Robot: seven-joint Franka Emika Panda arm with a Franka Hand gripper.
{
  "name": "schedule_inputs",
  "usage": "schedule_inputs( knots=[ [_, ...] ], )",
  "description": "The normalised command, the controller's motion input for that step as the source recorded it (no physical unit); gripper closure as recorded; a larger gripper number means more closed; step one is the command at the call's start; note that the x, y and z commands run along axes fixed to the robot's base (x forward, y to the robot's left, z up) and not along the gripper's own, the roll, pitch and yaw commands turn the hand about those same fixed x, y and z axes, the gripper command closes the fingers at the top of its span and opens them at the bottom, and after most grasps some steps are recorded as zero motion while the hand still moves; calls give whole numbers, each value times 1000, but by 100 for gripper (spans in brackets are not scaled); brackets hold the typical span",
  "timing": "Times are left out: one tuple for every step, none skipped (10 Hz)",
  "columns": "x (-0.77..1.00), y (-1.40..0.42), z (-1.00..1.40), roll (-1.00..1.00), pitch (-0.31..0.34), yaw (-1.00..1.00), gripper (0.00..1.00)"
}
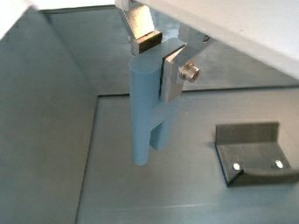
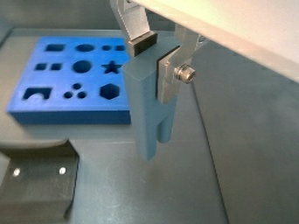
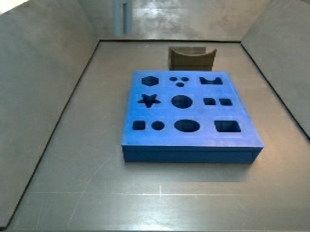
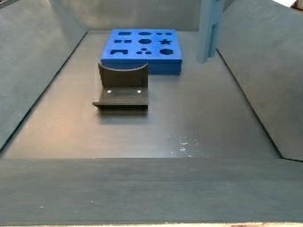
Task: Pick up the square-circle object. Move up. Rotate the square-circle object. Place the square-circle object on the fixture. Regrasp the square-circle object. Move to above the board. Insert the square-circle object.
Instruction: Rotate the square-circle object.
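My gripper (image 1: 160, 54) is shut on the top end of the square-circle object (image 1: 146, 122), a slim pale blue-grey peg that hangs upright, well above the floor. Both wrist views show the grip (image 2: 158, 57) and the peg (image 2: 152, 122), whose lower end is forked. The blue board (image 2: 70, 79) lies on the floor beyond the peg, and the dark fixture (image 1: 251, 153) stands off to one side of it. In a side view the peg (image 4: 212, 31) hangs by the right wall, beside the board (image 4: 144, 49). The fixture (image 4: 122, 84) stands empty in front of the board.
Grey walls enclose the floor on all sides in both side views. The board (image 3: 188, 113) fills the middle of the floor, with the fixture (image 3: 190, 58) behind it. The peg shows faintly at the top (image 3: 122, 16).
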Motion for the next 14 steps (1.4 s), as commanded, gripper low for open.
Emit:
schedule_inputs(
  knots=[
    [-2, 6, 1, -2, 3, -1000, 100],
    [-2, 6, 1, -2, 3, -1000, 100],
    [-2, 7, 1, -2, 3, -1000, 100],
    [-2, 7, 1, -3, 3, -1000, 100],
    [-2, 7, 1, -3, 3, -1000, 100],
    [-3, 7, 1, -3, 3, -1000, 100],
    [-3, 8, 1, -3, 3, -1000, 100],
    [-3, 8, 1, -3, 3, -1000, 100],
    [-3, 8, 1, -3, 3, -1000, 100],
    [-3, 9, 1, -3, 3, -1000, 100],
    [-3, 9, 1, -4, 4, -1000, 100],
    [-3, 9, 1, -4, 4, -1000, 100],
    [-3, 9, 1, -4, 4, -1000, 100],
    [-3, 9, 1, -4, 4, -1000, 100]
  ],
)
